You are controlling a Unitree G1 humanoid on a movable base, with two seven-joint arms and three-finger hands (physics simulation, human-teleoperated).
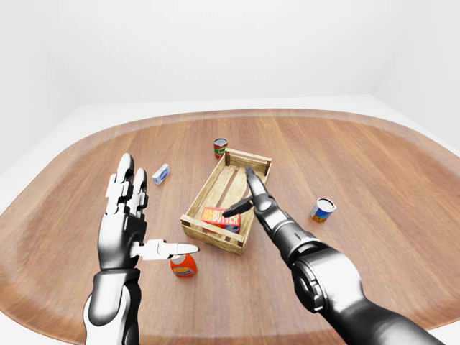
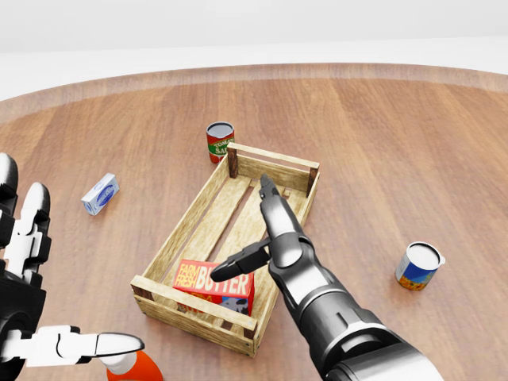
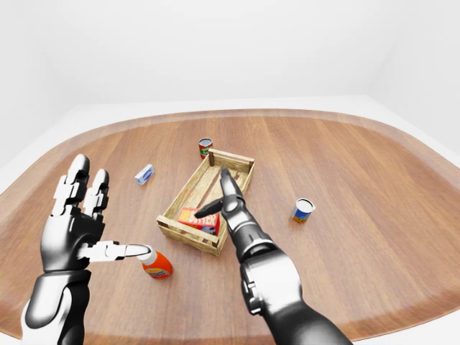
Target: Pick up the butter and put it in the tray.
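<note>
Butter (image 2: 213, 284) lies inside the tray (image 2: 184, 225), at its end nearest the bench's near edge. My R hand (image 2: 258, 230) hovers above, fingers spread, empty; release looks done. L hand (image 1: 128, 215) raised open, clear of things, probably parked.

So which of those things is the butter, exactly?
Find the wooden tray in the middle of the table. The butter lies inside at its lower end in the head view: a red and orange box lettered BUTTER, the only thing in it.
</note>
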